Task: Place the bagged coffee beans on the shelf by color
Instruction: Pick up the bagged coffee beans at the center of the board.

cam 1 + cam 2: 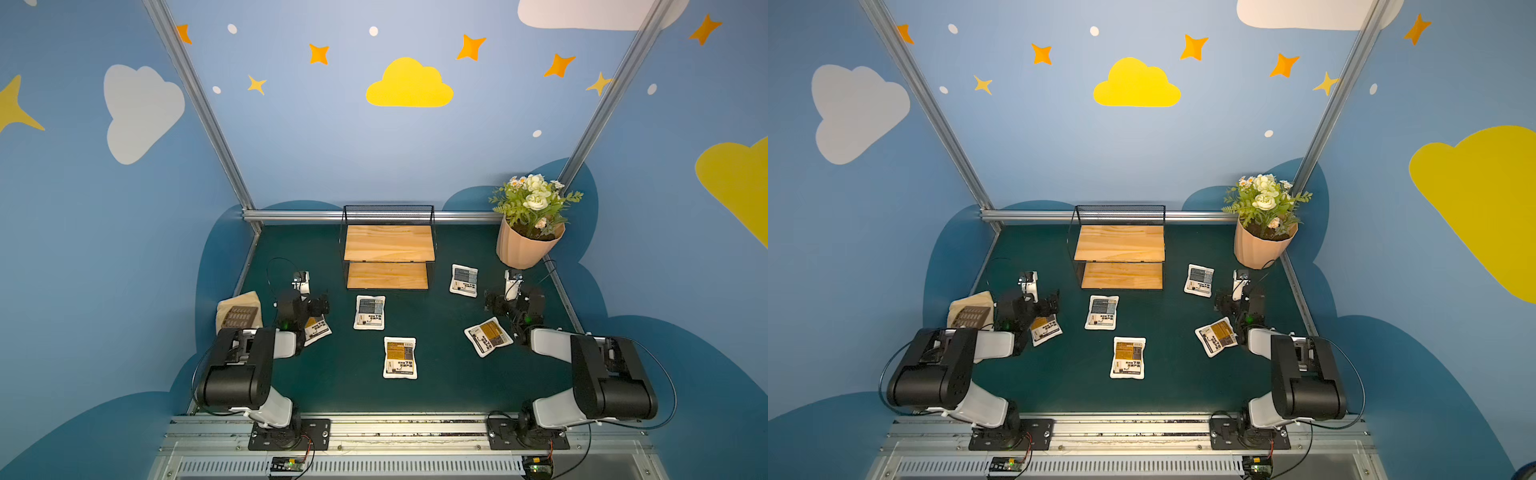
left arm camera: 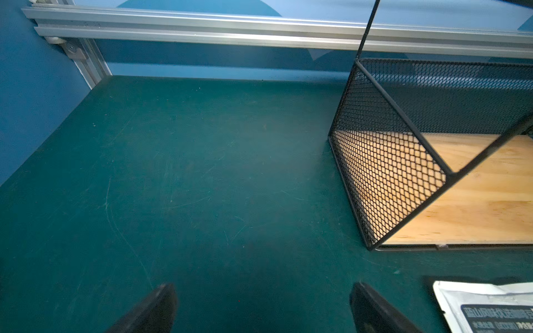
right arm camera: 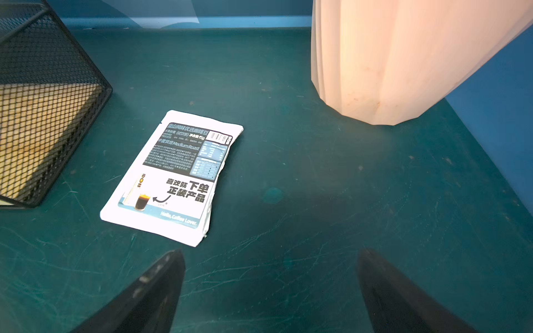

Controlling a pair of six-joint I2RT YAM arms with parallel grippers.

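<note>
Starting step: five flat white coffee-bean pouches lie scattered mid-frame in both top views, below the bare black-wire, wooden-board shelf. Left gripper and right gripper gape wide, empty. Next likely needs right lowered over the grey-blue-labelled pouch nearby.

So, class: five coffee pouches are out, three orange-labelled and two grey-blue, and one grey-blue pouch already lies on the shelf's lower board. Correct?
No. The lower board of the shelf is bare: both top views show both grey-blue pouches lying on the green mat. The count and colours are right.
</note>
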